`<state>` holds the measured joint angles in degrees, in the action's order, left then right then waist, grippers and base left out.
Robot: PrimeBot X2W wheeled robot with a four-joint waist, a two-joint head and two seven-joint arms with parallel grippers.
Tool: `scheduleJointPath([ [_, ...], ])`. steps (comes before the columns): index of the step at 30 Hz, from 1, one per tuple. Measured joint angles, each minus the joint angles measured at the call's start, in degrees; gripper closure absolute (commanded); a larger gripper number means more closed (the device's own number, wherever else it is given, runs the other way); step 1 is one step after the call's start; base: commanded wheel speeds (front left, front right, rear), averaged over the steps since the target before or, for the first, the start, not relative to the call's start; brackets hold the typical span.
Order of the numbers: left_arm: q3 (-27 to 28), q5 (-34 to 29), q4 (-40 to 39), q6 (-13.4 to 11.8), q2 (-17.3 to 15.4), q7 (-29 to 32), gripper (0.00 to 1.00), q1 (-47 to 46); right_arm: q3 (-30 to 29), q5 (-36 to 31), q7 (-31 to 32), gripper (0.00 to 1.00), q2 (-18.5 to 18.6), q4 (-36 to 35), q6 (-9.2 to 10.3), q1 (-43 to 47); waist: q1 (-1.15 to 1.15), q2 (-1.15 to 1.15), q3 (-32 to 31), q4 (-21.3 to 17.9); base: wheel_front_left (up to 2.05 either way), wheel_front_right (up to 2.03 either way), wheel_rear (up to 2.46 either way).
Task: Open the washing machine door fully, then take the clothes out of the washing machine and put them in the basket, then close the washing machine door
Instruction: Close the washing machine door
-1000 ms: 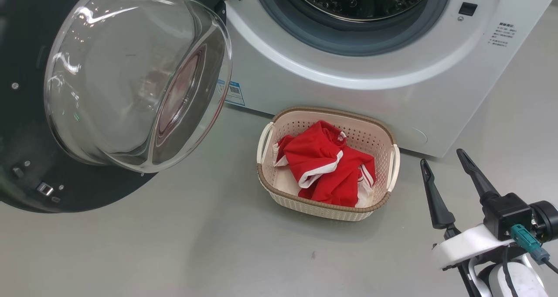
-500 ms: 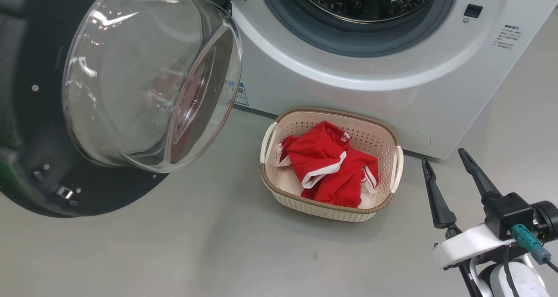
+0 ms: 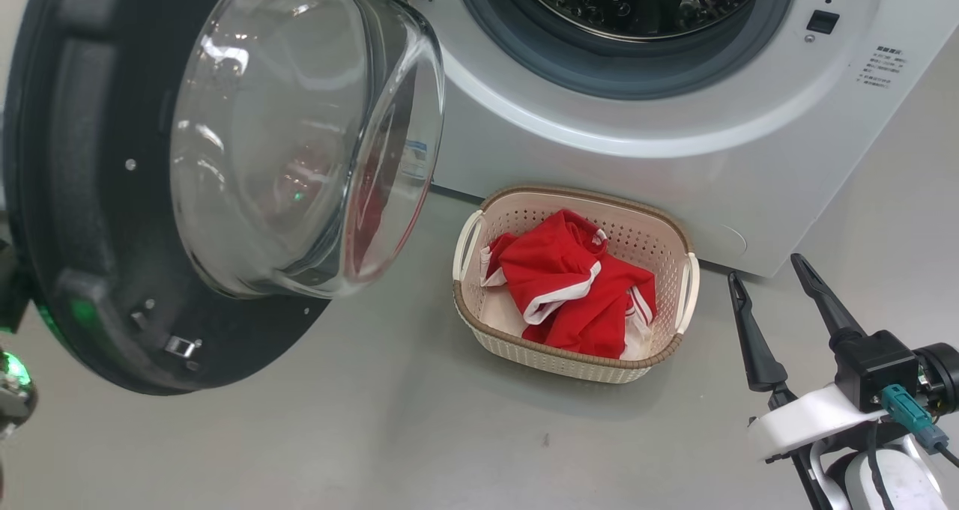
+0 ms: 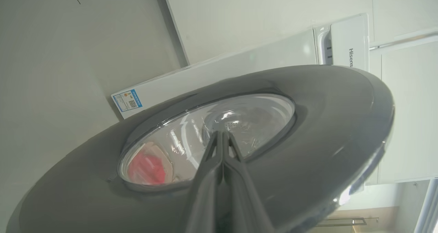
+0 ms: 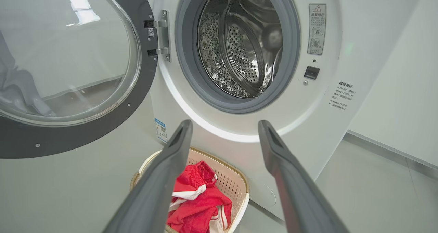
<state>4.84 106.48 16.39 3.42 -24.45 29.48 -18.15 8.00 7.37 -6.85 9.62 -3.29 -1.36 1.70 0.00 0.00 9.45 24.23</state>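
Washing machine door (image 3: 82, 195) stands part-swung on its left-side hinge, well apart from the washing machine (image 3: 599, 165) opening. The drum looks empty, and the clothes (image 3: 569, 285) lie in the basket (image 3: 569, 364) out front. Your left gripper (image 4: 222, 137) is nearer, on the door's outer face: fingers pinched together, holding nothing, tips at the glass. Push rightward toward the opening. Right gripper (image 3: 764, 268) is spread wide and empty, right of the basket.
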Motion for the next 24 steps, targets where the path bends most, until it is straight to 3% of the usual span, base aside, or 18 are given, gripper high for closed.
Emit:
scheduleJointPath([
  [10,-2.8,2.6,-2.8,2.4,1.9,5.5,1.00,3.3,0.7,0.1,-0.1,0.00,-0.6,0.0,0.00,0.0,0.00,0.00,-0.8,-0.6,0.00,0.00,0.00],
  [24,-4.2,6.2,-10.8,3.0,6.2,9.9,1.00,5.8,0.6,1.2,-1.3,0.00,-2.9,0.0,0.92,0.0,0.00,0.00,-0.2,-3.6,0.00,0.00,0.00],
])
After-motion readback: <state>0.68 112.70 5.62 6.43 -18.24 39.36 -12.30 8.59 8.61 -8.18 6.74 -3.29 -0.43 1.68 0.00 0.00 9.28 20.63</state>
